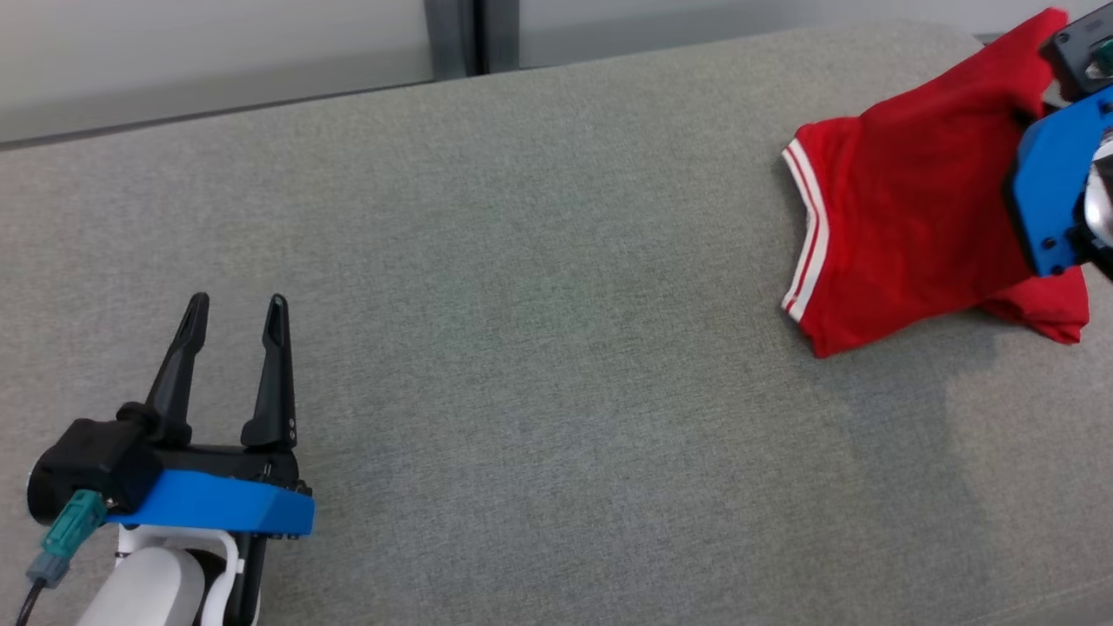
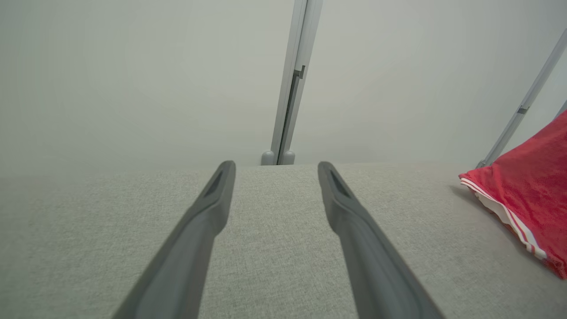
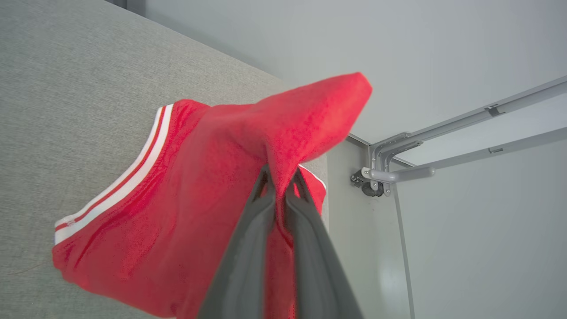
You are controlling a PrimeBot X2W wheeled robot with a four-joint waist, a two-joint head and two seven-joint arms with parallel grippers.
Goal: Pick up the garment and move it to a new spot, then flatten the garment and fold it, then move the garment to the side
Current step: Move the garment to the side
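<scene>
Garment cut off at edge, perhaps half.

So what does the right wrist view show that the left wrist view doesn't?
Right wrist: the right end effector shut on a raised fold of the red garment, plus a metal rail bracket. Left wrist: the left end effector open, empty, over the grey cushion, facing a vertical wall post. Both: the garment's white-striped hem on the cushion.

With left gripper spread, right gripper pinches.
</scene>
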